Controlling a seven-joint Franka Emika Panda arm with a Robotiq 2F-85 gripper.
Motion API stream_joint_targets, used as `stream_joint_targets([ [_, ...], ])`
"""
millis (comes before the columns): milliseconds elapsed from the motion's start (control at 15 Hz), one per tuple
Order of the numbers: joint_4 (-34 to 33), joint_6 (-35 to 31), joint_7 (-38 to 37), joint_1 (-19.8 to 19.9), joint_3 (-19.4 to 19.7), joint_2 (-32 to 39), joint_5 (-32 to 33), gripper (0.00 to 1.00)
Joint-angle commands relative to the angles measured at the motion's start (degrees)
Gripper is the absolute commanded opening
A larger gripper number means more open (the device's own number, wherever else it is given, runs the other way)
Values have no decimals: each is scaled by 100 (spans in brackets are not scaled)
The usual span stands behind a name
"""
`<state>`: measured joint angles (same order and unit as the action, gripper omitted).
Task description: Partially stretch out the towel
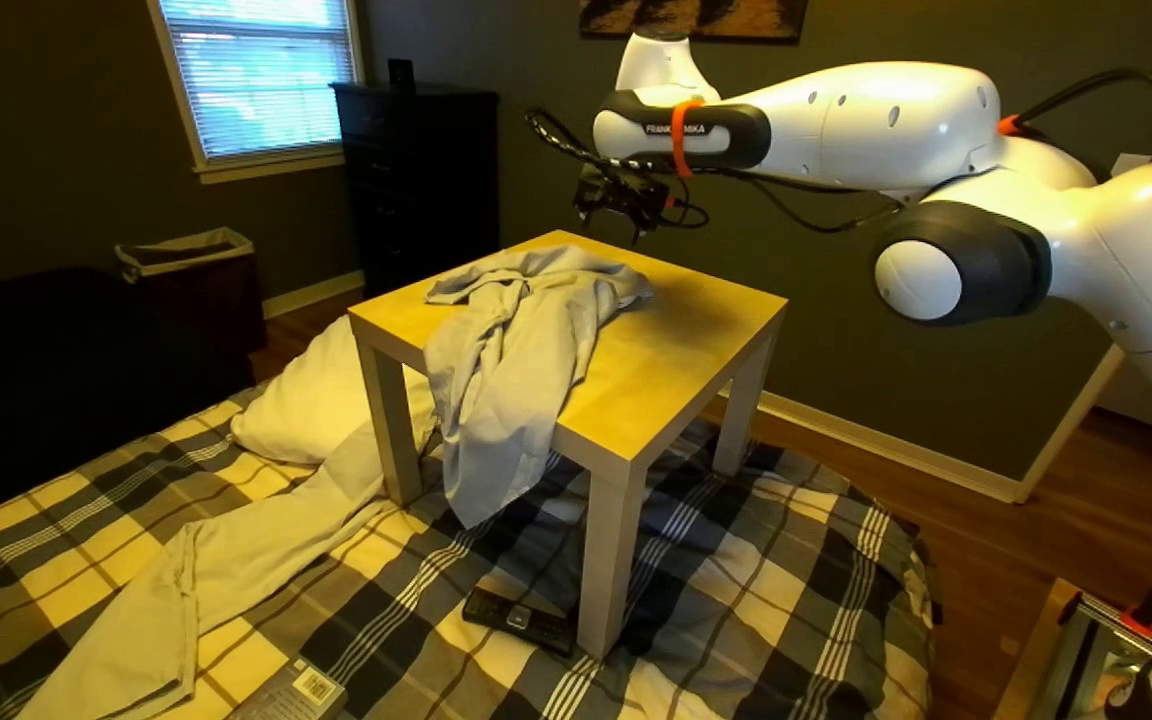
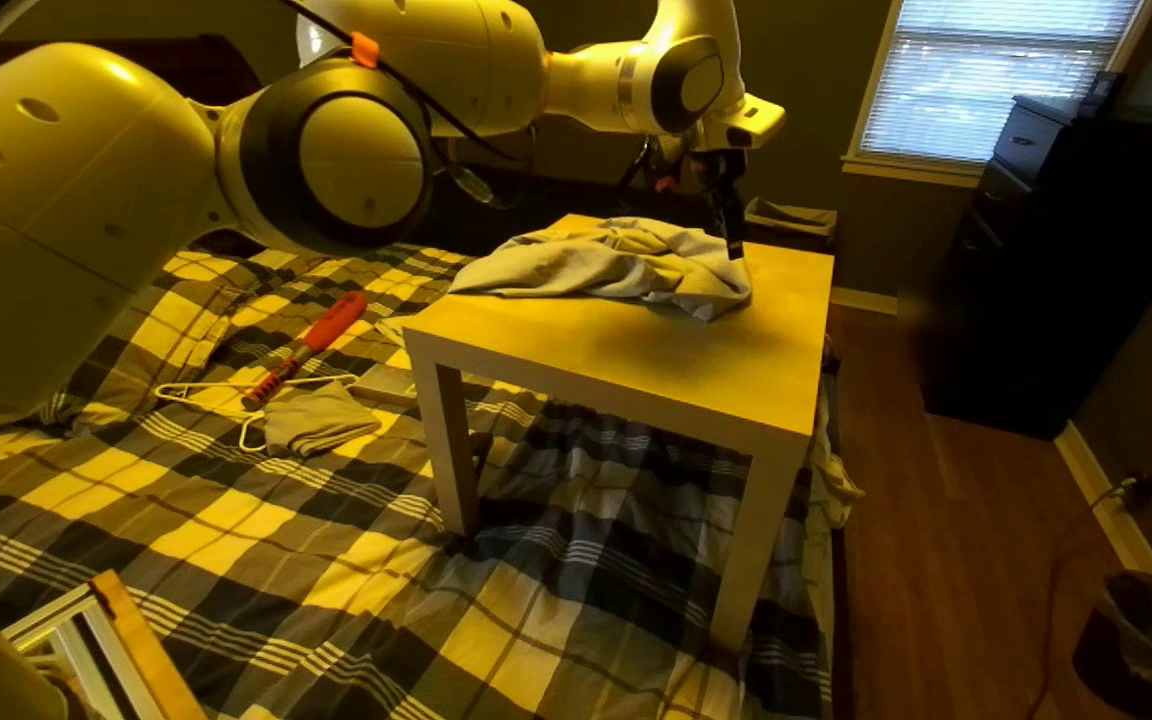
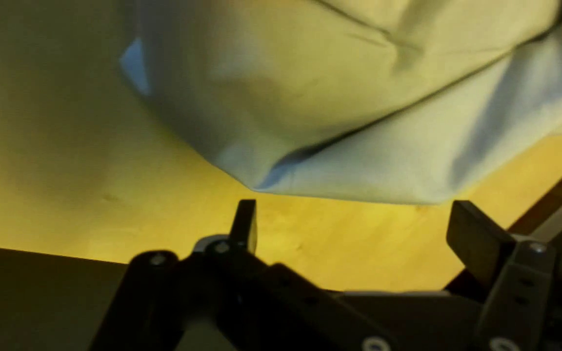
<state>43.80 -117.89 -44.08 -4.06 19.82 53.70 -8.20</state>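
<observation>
The towel is a pale grey-white rumpled cloth. It lies bunched on the small yellow table [image 1: 681,375] in an exterior view, where the towel [image 1: 526,340] hangs in a point over one table edge. The towel [image 2: 591,268] also shows heaped on the table in an exterior view [image 2: 636,350]. My gripper [image 1: 608,228] is above the table by the towel's far end; it also shows in an exterior view [image 2: 733,252]. In the wrist view, my gripper [image 3: 354,202] is open, with nothing between its fingers but table behind. The edge of the towel [image 3: 339,122] is just beyond the fingertips.
The table stands on a plaid bedspread [image 1: 806,600]. A white pillow [image 1: 311,400] and a long pale cloth [image 1: 156,600] lie beside it. A remote [image 1: 518,620] lies by a table leg. A red-handled tool [image 2: 306,350] and a hanger [image 2: 201,395] lie on the bed.
</observation>
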Motion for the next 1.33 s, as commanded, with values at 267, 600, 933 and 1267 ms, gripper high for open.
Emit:
stream_joint_targets([
  [267,582,1482,1436,121,-43,-382,104,100],
  [600,742,1525,1408,244,-160,-362,-214,99],
  [933,833,1500,1282,379,-275,-368,-685,52],
  [1267,842,1451,1257,433,-259,-422,-965,14],
])
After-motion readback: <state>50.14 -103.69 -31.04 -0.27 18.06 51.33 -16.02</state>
